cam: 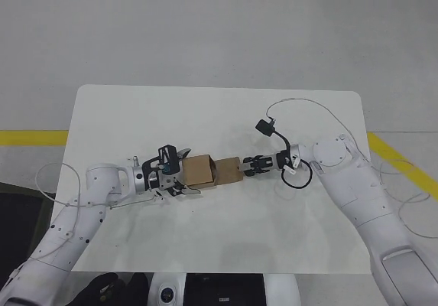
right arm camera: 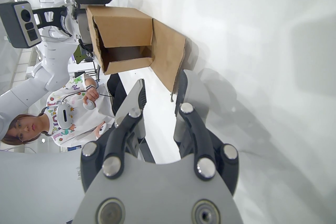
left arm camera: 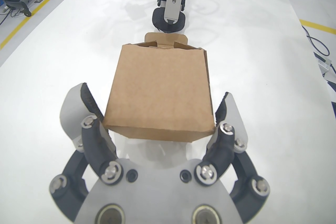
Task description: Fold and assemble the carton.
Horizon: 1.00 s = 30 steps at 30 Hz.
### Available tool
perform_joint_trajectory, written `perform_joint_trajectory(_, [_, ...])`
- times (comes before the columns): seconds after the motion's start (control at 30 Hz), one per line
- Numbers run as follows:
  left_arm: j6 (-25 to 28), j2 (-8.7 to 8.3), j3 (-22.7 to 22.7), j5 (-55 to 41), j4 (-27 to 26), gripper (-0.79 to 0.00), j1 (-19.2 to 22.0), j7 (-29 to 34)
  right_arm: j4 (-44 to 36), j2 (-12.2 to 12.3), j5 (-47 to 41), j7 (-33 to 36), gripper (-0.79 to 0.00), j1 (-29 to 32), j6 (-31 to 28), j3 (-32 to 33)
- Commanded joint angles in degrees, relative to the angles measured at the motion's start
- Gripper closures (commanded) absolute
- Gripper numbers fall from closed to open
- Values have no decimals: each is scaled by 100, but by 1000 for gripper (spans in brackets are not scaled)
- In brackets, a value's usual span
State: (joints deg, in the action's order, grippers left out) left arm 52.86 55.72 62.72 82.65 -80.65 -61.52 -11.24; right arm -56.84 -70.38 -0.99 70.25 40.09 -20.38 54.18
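Observation:
A brown carton (cam: 203, 170) is held on its side above the middle of the white table (cam: 203, 115). My left gripper (left arm camera: 155, 91) straddles its closed end, with both fingers (left arm camera: 88, 104) pressed against the corners there. The carton's (right arm camera: 123, 22) other end is open and faces my right gripper (right arm camera: 161, 80). One long flap (right arm camera: 168, 59) sticks out in the air toward it. That gripper's fingers are apart, and the flap's outer edge sits right at its fingertips. In the left wrist view the right gripper (left arm camera: 169, 25) hangs just beyond the flap's tab (left arm camera: 165, 37).
A thin cable (cam: 303, 103) loops over the table's far right part. The table's front edge runs well back from both grippers. Bare table surface lies on the far side of the carton and to both sides.

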Motion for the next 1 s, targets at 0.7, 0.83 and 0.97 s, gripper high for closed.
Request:
perform_joint_trajectory(0.7, [25,0,1,26,-58,-785,-17,19,209,-178,-399,-38,-271,-231,-413,-419])
perform_joint_trajectory(0.83, [30,-1,2,30,-85,-785,-24,27,165,-204,-540,-7,-277,-318,-493,-436])
perform_joint_trajectory(0.97, [41,-3,3,32,-100,-785,-32,34,131,-232,-733,10,-283,-378,-570,-449])
